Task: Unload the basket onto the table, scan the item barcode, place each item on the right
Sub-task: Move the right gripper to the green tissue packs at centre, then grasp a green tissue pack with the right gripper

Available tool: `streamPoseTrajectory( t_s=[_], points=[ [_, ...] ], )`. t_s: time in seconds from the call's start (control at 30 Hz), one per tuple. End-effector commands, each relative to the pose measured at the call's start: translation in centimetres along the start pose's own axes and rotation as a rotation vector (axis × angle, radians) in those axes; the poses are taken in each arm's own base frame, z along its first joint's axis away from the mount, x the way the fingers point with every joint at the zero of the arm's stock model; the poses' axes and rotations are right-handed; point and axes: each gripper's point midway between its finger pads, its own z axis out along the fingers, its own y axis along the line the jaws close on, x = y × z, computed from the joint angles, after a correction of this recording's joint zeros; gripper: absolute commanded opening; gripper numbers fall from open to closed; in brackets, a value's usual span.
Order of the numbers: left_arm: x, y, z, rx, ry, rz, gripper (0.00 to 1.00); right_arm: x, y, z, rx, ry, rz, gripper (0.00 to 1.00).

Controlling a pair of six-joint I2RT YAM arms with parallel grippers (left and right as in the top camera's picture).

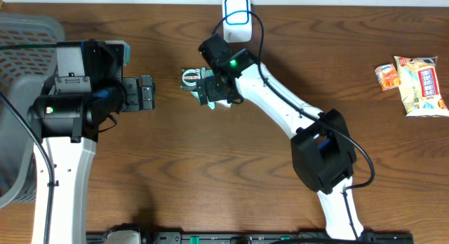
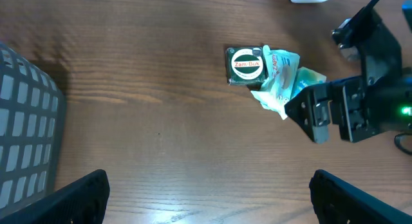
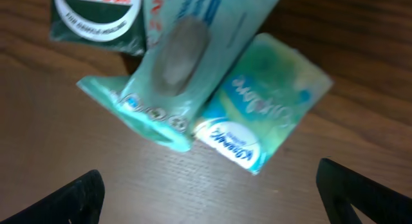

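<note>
Three small items lie together on the wooden table. They are a dark green Zam-Buk box [image 1: 190, 78] [image 2: 246, 65] [image 3: 96, 18], a teal wipes packet [image 2: 278, 79] [image 3: 187, 63] and a green-blue packet [image 3: 264, 108] [image 2: 308, 78]. My right gripper [image 1: 210, 90] [image 3: 212, 198] hovers open right over them, with nothing between its fingers. My left gripper [image 1: 146, 94] [image 2: 209, 198] is open and empty, a short way left of the items. The white and blue barcode scanner [image 1: 237, 19] stands at the table's far edge.
A grey mesh basket [image 1: 21, 34] [image 2: 26, 134] fills the left side beside the left arm. Two snack packets [image 1: 414, 83] lie at the far right. A black cable runs along the right arm.
</note>
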Motion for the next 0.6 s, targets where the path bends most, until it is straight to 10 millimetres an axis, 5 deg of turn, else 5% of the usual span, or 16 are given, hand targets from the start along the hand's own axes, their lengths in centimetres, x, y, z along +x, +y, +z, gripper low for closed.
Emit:
streamPoseTrajectory(
  t_s=[0.0, 0.33, 0.57],
  points=[
    [-0.2, 0.3, -0.1, -0.009, -0.003, 0.006, 0.98, 0.7, 0.8, 0.2, -0.007, 0.014, 0.010, 0.99],
    [-0.2, 0.3, -0.1, -0.009, -0.003, 0.006, 0.98, 2.0, 3.1, 0.4, -0.026, 0.023, -0.039, 0.99],
    [-0.2, 0.3, -0.1, -0.009, -0.003, 0.006, 0.98, 1.4, 1.6, 0.4, 0.060, -0.019, 0.029, 0.99]
  ],
)
